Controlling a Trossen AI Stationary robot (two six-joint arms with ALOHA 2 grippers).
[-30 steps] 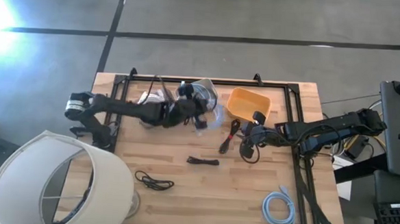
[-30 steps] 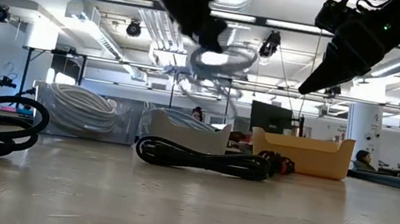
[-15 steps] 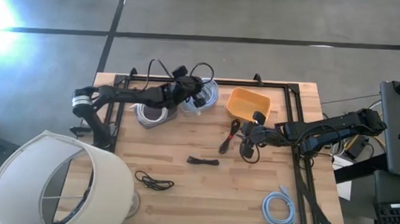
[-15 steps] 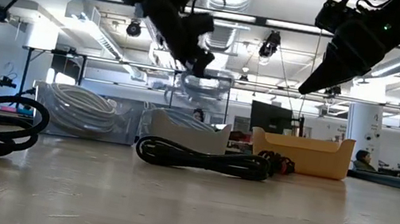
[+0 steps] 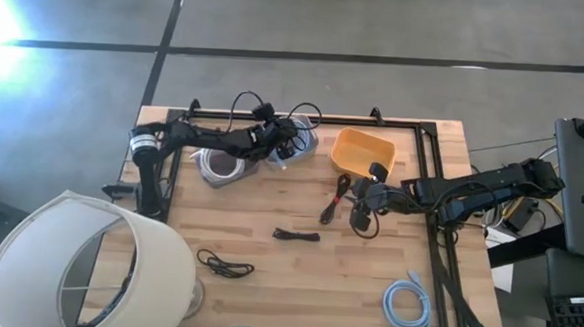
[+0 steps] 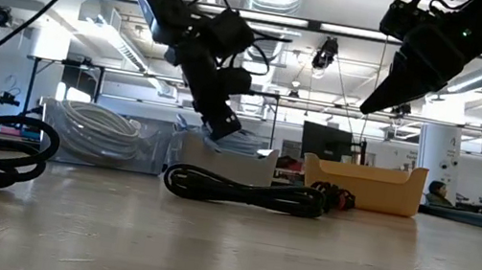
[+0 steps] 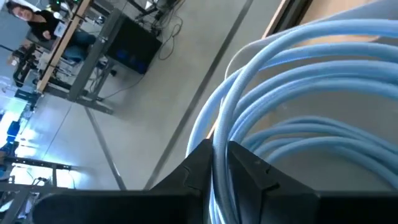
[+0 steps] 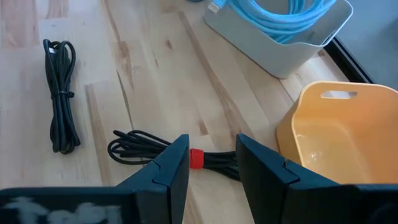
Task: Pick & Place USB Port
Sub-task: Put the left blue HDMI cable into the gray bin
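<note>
No text, label or number seems readable anywhere.

My two arms are dark, nearly black, built of slim jointed links. My left arm (image 5: 208,136) carries a pale silver band (image 5: 141,142) near its base and a loop of thin black cable (image 5: 243,105) arching over its wrist. My right arm (image 5: 481,185) is thicker along its forearm, with black cables trailing beside it near the table's right edge. My right fingers (image 8: 171,165) are flat, matte black blades with angular, stepped tips. My left fingers (image 7: 249,169) look the same: dark, hard-edged, plain plastic.
</note>
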